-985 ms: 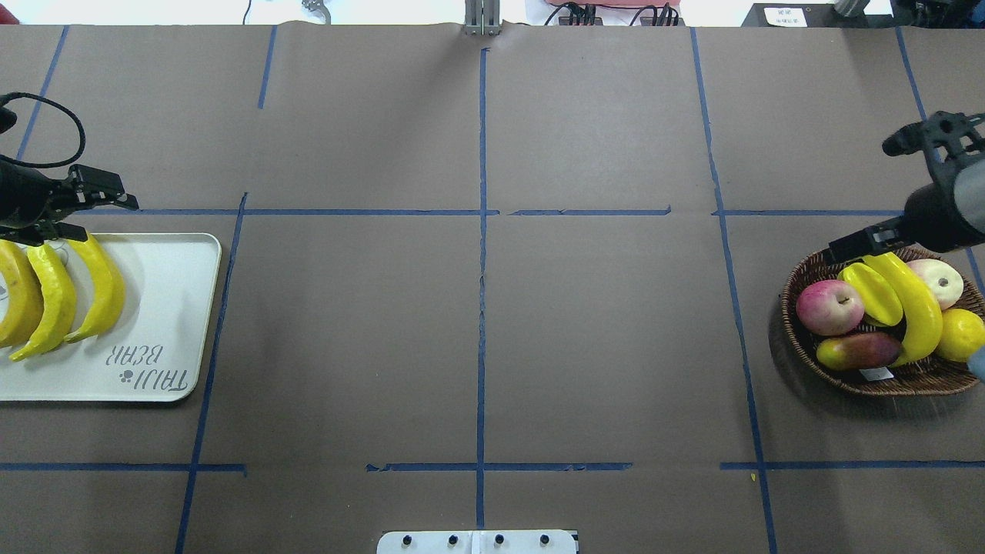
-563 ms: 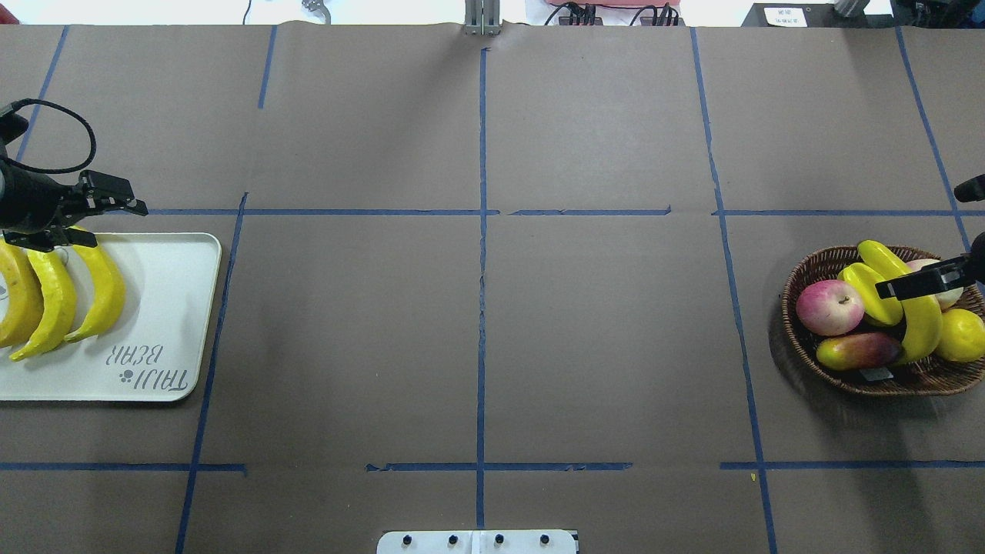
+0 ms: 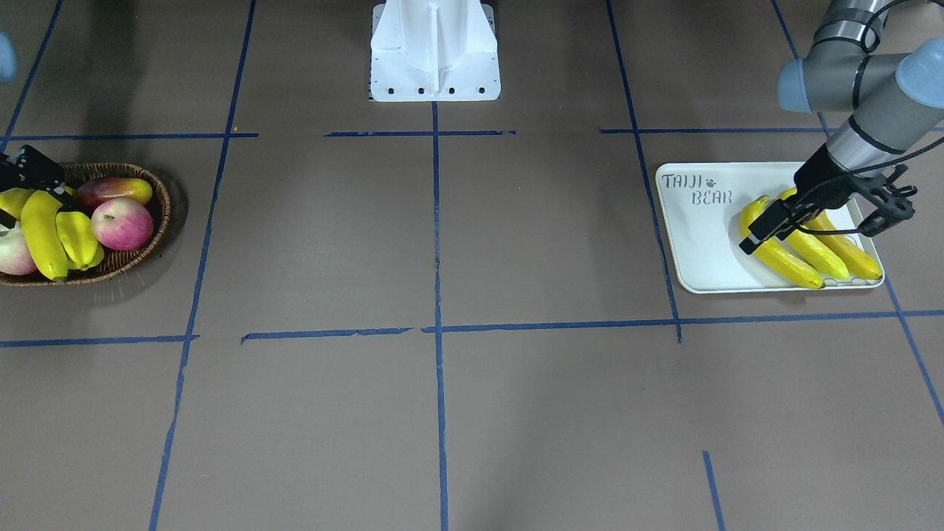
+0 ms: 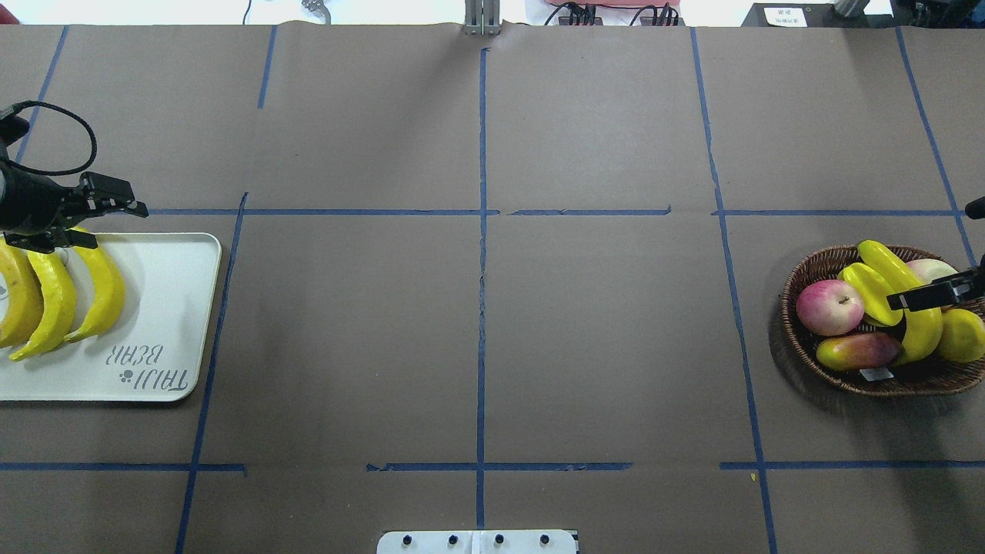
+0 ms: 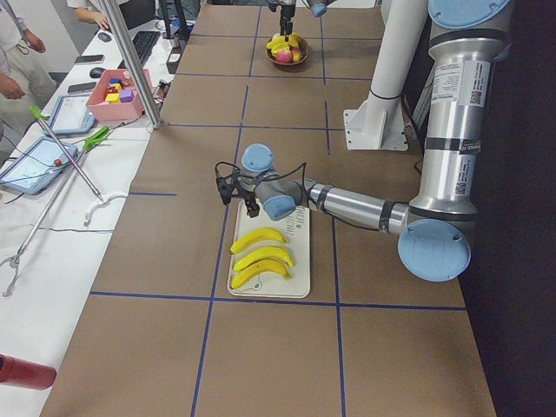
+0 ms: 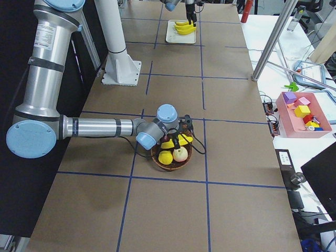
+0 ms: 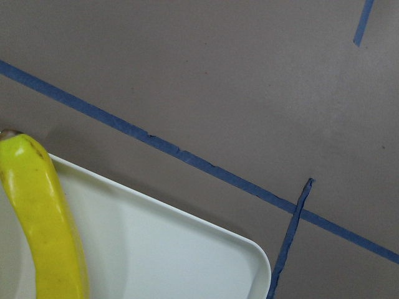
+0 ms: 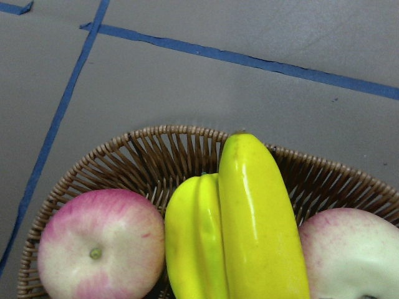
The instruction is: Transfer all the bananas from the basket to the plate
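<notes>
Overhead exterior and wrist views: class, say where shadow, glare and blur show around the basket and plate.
Overhead exterior: a soft dark shadow spreads left of and below the basket, and the strip beyond the table's far edge is blown out white. Right wrist-mounted: sharp, with a pale gloss streak along the banana. Left wrist-mounted: sharp too, with the plate evenly lit and no glare.

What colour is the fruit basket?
Brown woven basket, clearest in the right wrist view.
</notes>
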Controlling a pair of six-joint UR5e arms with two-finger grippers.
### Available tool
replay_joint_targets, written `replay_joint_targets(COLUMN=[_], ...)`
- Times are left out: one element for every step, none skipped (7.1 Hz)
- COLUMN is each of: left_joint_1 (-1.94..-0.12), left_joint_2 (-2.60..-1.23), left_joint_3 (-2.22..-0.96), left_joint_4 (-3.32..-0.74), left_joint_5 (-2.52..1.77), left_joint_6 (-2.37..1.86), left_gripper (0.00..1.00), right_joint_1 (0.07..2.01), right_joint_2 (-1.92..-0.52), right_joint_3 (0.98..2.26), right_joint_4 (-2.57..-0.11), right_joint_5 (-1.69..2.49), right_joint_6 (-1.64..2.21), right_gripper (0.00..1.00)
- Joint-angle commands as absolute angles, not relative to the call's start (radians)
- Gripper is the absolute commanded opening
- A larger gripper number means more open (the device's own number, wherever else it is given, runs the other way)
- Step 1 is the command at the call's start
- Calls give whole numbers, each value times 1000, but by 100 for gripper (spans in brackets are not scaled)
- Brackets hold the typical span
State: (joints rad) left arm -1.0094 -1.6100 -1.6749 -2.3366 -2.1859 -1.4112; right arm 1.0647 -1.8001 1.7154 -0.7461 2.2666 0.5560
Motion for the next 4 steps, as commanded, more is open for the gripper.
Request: replay_joint_targets(left_joint_1=[-1009,-1009,-1009,-1009], left_joint_2=[-1611,-1611,-1611,-1611], left_joint_3=[-1677,-1674,-1675,-1674], left_joint_4=[-2338,-2338,-2338,-2338], left_joint_5=[-2186,-2186,-2186,-2186], left_joint_6=[-1411,-1411,-1411,-1411], left_gripper=[100,100,100,100], right_joint_1=[1063,1062,1062,1060], right_joint_2=[-1793,-1790,-1790,-1790], right_joint_3=[1700,1698,1703,1707], right_joint_4=[-744,-744,-745,-747], right_joint_5=[2263,2257,2263,2272], right_joint_6=[555,560,564,568], right_gripper=[100,100,96,80])
